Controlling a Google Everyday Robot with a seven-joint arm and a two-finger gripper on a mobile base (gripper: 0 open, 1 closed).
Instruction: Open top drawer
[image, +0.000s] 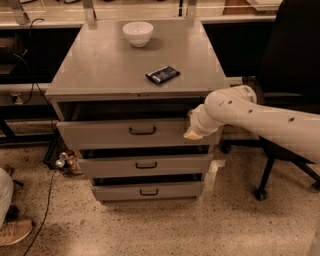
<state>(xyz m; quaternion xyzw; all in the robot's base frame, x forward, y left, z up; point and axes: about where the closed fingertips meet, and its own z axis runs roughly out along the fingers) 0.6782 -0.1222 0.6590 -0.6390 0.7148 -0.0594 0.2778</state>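
The top drawer (100, 134) is the uppermost and tallest of three grey metal drawers in a grey cabinet. It has a dark loop handle (142, 131) at its middle and stands pulled out a little, with a dark gap above its front panel. My gripper (193, 132), on the end of a white arm reaching in from the right, is at the right end of this drawer's front, well to the right of the handle. Its cream tip lies against or just in front of the panel.
The cabinet top (100, 70) carries a white bowl (137, 33) at the back and a dark packet (162, 74) near the front right. Two shallower drawers (145, 165) sit below. A black office chair (287, 75) stands to the right. Cables (47, 200), small cans (67, 161) and a person's shoe (15, 231) are on the floor at the left.
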